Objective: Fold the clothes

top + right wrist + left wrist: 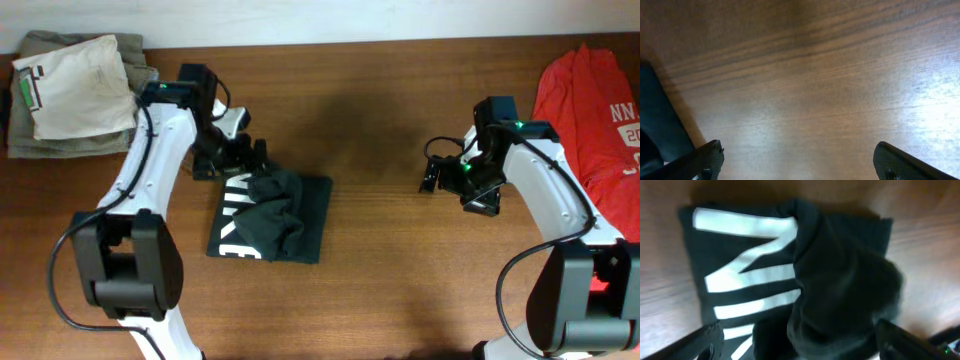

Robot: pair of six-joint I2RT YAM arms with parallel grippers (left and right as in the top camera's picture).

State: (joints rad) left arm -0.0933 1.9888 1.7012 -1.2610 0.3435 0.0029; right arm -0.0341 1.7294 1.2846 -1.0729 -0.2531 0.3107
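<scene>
black t-shirt [272, 215] lies on the wooden table [390, 250], directly under and ahead of the left gripper [800, 332], whose fingers stand wide apart at the shirt's far left edge. the shirt forms a rough rectangle: white nike lettering shows along one side, and a loose dark bunch is heaped over the other. the right gripper [797, 150] is spread wide over bare wood, well apart from it. a red t-shirt [585, 110] lies at the table's right edge.
</scene>
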